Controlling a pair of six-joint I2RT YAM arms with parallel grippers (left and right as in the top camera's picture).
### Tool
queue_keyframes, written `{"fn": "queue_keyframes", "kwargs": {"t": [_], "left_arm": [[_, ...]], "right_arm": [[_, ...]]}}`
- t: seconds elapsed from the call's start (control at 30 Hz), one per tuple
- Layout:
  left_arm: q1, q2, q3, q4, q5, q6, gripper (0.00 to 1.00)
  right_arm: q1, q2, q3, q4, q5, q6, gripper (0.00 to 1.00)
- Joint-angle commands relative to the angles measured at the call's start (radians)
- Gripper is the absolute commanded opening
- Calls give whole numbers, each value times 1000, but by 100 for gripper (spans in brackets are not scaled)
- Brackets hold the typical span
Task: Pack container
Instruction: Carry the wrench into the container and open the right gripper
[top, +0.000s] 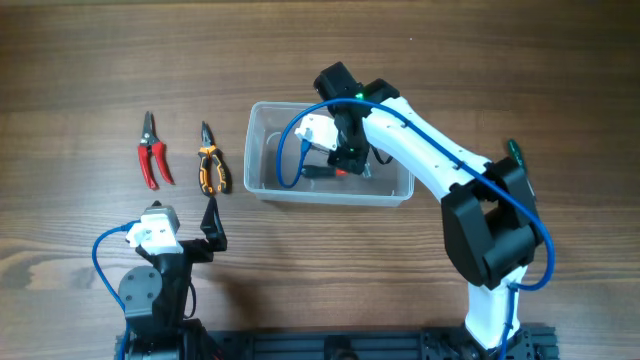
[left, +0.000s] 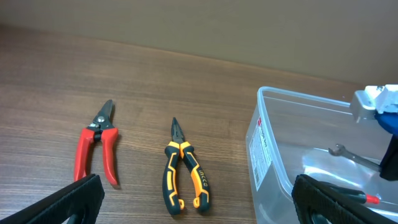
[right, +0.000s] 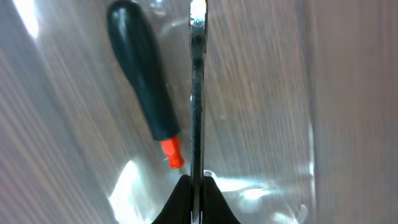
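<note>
Where the overhead camera looks down, a brown wooden table fills the frame. Largest on it is the white right arm, reaching from the lower right across to the centre. It covers much of the container, a clear plastic bin with rounded corners that sits at the middle of the table. What lies inside is hard to make out from above. The left wrist view cuts off the bin's far end.

At the lower left, the left gripper hangs over bare wood near the container's left end, its two dark fingers spread wide apart and holding nothing.

Left of the bin and well apart from it lie red-handled pruning shears, and just beside them sit orange-and-black long-nose pliers.

Inside the bin, the right gripper is clamped tight on the shaft of a slim metal wrench, whose far end runs out of the top of the right wrist view. Beside it lies a screwdriver with a dark handle and red collar. Its blade cannot be made out.
</note>
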Motion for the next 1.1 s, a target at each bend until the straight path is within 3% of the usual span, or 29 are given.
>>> {"fn": "queue_keyframes", "kwargs": {"t": [0.0,0.5,0.53,0.57,0.6,0.8,0.87,0.9,1.07], "left_arm": [[-4,-6,-6,6,12,-10,100],[-4,-6,-6,6,12,-10,100],[-4,-6,-6,6,12,-10,100],[-4,-6,-6,6,12,-10,100],[-4,-6,-6,6,12,-10,100],[-4,-6,-6,6,12,-10,100],[-4,-6,-6,6,12,-10,100],[-4,-6,-7,6,12,-10,100],[-4,-6,-7,6,12,-10,100]], "right_arm": [[-15,10,17,40,34,77,4],[-32,11,16,19,-16,83,9],[-32,11,16,15,-24,80,12],[-31,11,16,10,-27,81,27],[-31,11,16,-2,-41,82,34],[-31,-55,23,14,-69,256,36],[-38,-124,52,17,-35,389,36],[-51,-190,70,-8,31,500,36],[-230,-399,71,-216,169,640,37]]}}
